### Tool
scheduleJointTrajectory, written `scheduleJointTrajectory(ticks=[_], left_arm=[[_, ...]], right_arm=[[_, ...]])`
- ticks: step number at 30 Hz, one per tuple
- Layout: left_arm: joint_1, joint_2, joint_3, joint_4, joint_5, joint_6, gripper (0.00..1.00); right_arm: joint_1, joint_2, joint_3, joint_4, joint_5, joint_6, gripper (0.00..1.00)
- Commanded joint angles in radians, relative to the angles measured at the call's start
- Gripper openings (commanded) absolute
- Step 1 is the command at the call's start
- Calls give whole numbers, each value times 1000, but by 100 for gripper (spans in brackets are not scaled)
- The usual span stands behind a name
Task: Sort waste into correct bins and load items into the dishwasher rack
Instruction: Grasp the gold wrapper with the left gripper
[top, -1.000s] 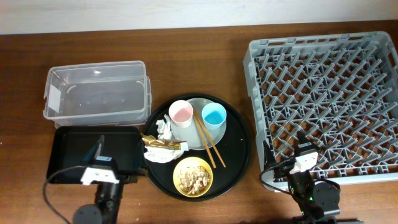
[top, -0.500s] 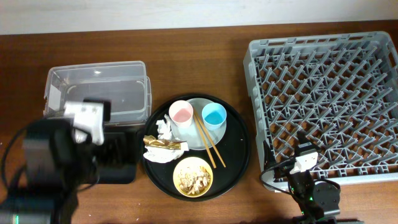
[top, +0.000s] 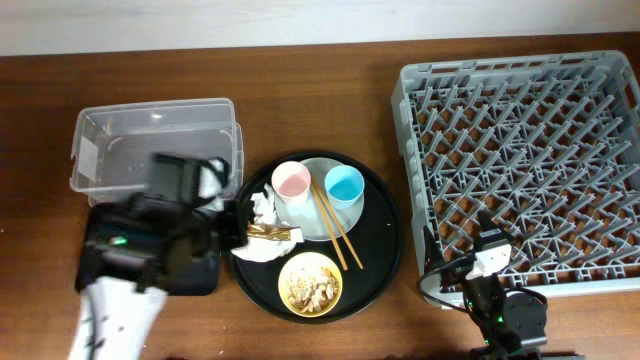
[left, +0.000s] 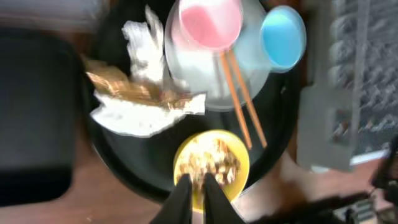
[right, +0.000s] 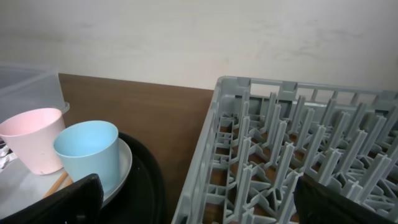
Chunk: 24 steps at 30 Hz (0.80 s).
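The left gripper (left: 198, 185) has swung toward the round black tray (top: 386, 236).

Blurred left arm (top: 150, 240), left end effector (left: 198, 186) pinched together, right end effector (right: 196, 190) spread wide

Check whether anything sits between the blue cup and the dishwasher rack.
Nothing visible does. Between the blue cup and the dishwasher rack lie only the round black tray's rim and bare table. The rack's openwork wall must be cleared.

Soft, even indoor light, little glare. The left arm (top: 150, 240) is motion-smeared overhead; its wrist view is blurred throughout.
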Motion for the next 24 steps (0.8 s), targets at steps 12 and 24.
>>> scheduleJointTrajectory(ticks=[12, 24], left_arm=[[-157, 135, -235, 253, -319, -589, 43], [-157, 344, -265, 332, -309, -740, 54]], right_arm=[[6, -7, -7, -2, 1, 5, 99], [6, -7, -7, -1, 1, 5, 99]])
